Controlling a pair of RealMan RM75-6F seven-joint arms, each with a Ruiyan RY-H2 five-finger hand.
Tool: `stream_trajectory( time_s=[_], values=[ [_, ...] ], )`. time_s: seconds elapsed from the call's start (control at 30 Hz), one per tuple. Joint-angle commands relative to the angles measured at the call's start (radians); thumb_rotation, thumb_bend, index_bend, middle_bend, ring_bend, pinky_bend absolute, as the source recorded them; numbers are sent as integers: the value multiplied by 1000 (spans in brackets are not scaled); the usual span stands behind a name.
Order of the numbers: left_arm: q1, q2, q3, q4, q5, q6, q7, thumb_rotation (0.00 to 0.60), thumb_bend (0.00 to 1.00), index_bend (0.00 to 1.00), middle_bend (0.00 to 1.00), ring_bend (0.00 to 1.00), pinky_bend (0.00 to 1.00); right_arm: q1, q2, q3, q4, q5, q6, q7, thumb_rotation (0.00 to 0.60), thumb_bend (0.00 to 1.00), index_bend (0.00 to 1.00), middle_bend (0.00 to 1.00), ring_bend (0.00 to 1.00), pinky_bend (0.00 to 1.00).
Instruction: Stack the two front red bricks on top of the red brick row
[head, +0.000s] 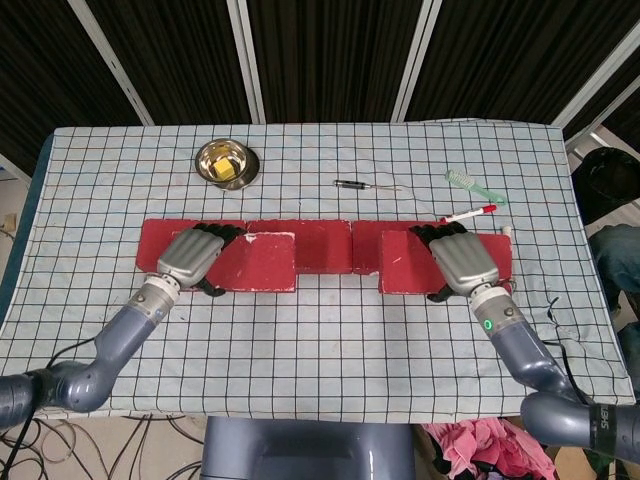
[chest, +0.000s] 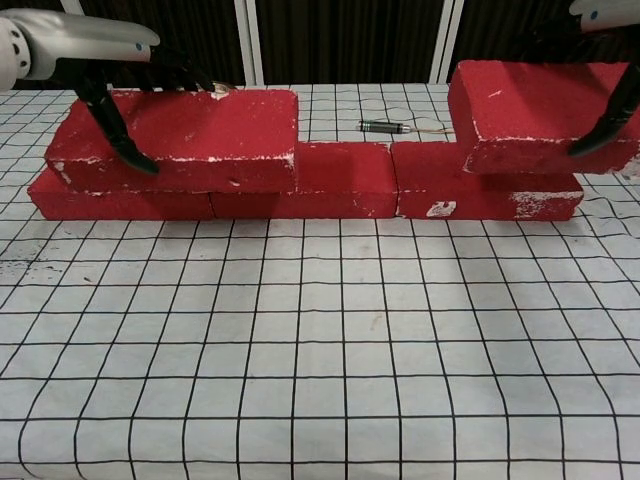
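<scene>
Brick row (head: 325, 245) spans mid-frame, head view. Left brick (head: 255, 262) over row's left end; right brick (head: 415, 262) over right end. Bowl (head: 227, 162) upper left, screwdriver (head: 360, 185) & brush (head: 470, 184) behind row.

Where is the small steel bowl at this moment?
In the head view, the small round steel bowl sits on the left half of the checked tablecloth, behind the red brick row, left of the black screwdriver.

Two silver robot arms reach forward from the bottom corners. The left hand (head: 191, 256) clamps a red brick (head: 255, 262), dark fingers (chest: 115, 130) curled over its edges. The right hand (head: 462, 259) grips another brick (head: 405, 265) likewise (wrist angled inward).
</scene>
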Motion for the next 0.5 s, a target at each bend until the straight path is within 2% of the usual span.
stream_trajectory(
  time_s=[0.03, 0.1, 0.27, 0.37, 0.5],
  values=[
    [-65, -10, -42, 129, 10, -126, -85, 600, 274, 189, 236, 157, 254, 90, -11, 45, 107, 88, -120, 22, 600, 1, 119, 199, 181, 125],
    [-84, -32, -53, 207, 29, -168, -120, 600, 274, 189, 234, 157, 254, 141, -52, 54, 188, 135, -180, 26, 600, 1, 119, 200, 181, 125],
    [-98, -70, -69, 320, 52, -218, -194, 600, 274, 188, 231, 156, 254, 221, -128, 44, 302, 222, -265, 26, 600, 0, 120, 200, 181, 125],
    [-103, -87, -74, 372, 74, -263, -249, 600, 274, 189, 229, 155, 253, 291, -181, 16, 382, 299, -314, 8, 600, 0, 121, 201, 181, 125],
    [-108, -104, -73, 418, 119, -285, -291, 600, 274, 189, 229, 155, 252, 375, -243, -26, 456, 386, -314, -31, 600, 0, 122, 201, 181, 125]
  ],
)
